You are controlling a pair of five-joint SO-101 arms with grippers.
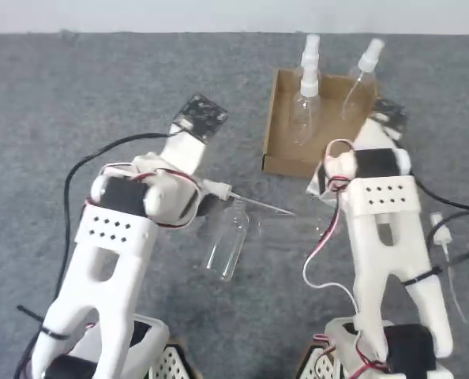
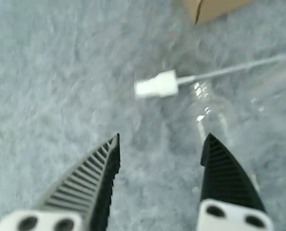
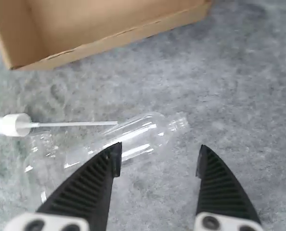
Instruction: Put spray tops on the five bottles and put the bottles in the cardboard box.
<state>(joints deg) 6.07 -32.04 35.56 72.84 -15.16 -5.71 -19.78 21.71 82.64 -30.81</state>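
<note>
A clear uncapped bottle (image 1: 228,241) lies on the grey carpet between the arms. Just beyond it lies a white spray top (image 1: 218,189) with its long tube pointing right. My left gripper (image 2: 161,147) hovers open over this spray top (image 2: 156,85) and the bottle (image 2: 215,118), holding nothing. My right gripper (image 3: 158,150) is open above a second uncapped bottle (image 3: 140,134) that lies near the tube's tip. The cardboard box (image 1: 280,118) at the back holds three bottles (image 1: 304,106) with spray tops on.
Another loose spray top (image 1: 440,229) lies on the carpet to the right of the right arm. The box's near wall (image 3: 109,36) stands just beyond the right gripper. Open carpet stretches across the far left.
</note>
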